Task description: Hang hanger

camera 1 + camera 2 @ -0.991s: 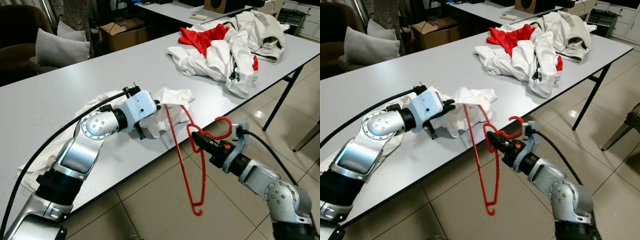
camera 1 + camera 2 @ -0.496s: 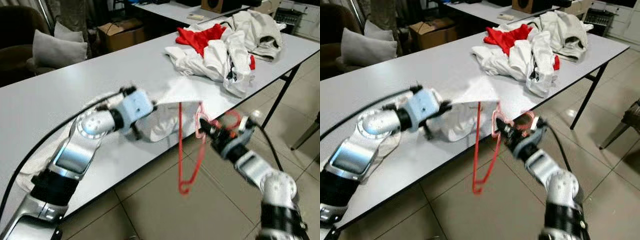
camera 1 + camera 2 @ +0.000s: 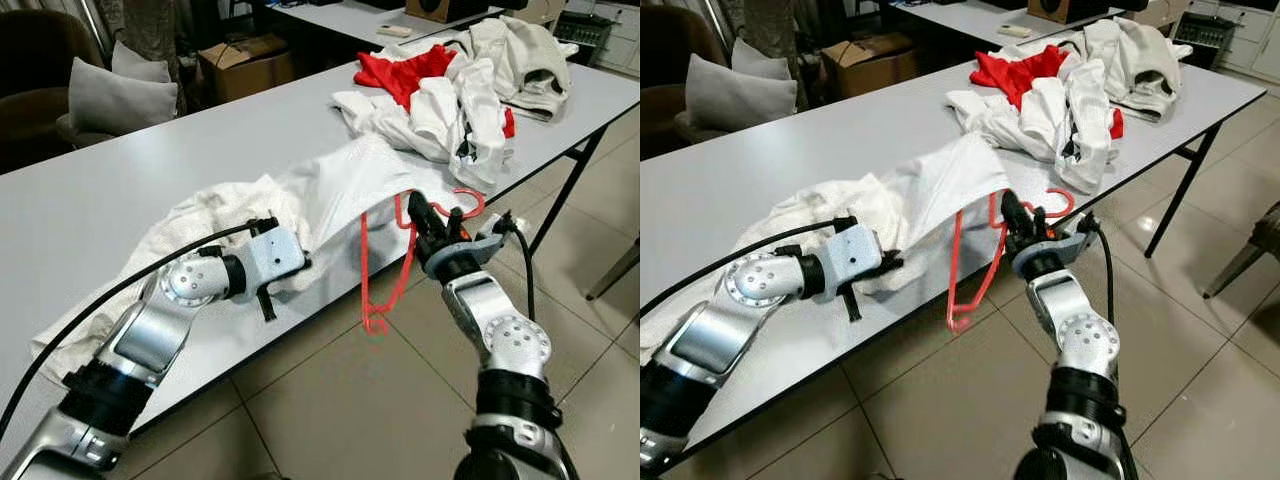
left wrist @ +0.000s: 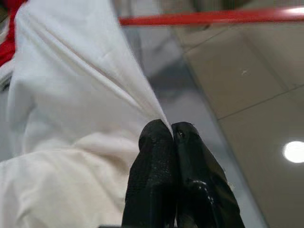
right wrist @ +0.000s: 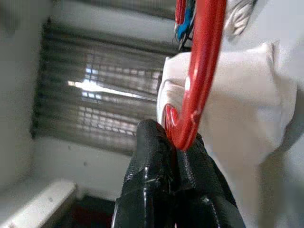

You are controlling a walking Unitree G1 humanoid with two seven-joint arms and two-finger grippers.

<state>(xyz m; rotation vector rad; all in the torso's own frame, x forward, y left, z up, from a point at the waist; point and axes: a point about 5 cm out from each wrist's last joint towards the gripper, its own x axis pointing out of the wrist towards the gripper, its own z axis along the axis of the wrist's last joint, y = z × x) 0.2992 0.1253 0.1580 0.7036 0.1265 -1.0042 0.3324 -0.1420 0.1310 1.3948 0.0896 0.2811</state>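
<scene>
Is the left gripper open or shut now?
Shut. The left gripper has its two black fingertips pressed together, pinching a fold of the white garment.

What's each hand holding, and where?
Left hand: white garment, pinched at a fold of its edge. Right hand: red hanger, gripped near the hook.

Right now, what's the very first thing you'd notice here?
The bright red hanger dangling off the table's front edge, pinched by the right gripper. Next, the white garment stretched toward it, nipped by the left gripper. Farther back on the table sits a pile of clothes.
</scene>
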